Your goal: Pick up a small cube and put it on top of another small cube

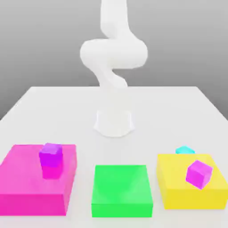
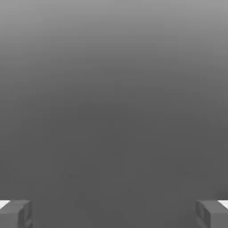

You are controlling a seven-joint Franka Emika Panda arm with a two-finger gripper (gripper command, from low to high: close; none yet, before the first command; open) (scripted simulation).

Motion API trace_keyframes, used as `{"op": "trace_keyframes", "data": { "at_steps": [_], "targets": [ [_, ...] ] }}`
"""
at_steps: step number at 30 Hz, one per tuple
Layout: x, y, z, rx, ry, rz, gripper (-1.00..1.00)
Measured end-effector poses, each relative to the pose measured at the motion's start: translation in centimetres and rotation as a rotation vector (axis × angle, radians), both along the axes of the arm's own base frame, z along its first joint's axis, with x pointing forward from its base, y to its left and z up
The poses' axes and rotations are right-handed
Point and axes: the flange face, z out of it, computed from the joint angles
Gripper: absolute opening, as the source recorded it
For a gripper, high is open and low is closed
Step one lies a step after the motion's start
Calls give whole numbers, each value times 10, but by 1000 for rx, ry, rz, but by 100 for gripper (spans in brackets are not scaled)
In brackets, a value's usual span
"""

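Claw: we see the gripper (image 2: 114,214) spread wide, its 2 fingertips (image 2: 16,213) far apart, nothing between them.
Arm: we see the white arm (image 1: 113,58) rising behind the blocks.
Cyan cube: we find the small cyan cube (image 1: 185,150) on the table (image 1: 53,107), just behind the yellow block (image 1: 178,191) at the exterior view's right.

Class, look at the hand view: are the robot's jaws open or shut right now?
Open. The gripper has its two fingertips standing far apart at opposite edges of the hand view, with a wide bare gap and nothing held between them.
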Motion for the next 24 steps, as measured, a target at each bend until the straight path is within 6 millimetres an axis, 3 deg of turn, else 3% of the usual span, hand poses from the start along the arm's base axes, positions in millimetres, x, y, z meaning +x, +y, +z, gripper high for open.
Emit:
{"op": "trace_keyframes", "data": {
  "at_steps": [6, 13, 18, 24],
  "targets": [
    [69, 48, -60, -13, 133, 84, 0],
    [128, 115, -146, -41, 283, 181, 0],
    [153, 172, -219, -70, 389, 257, 0],
    [165, 233, -316, -111, 515, 333, 0]
  ]
}}
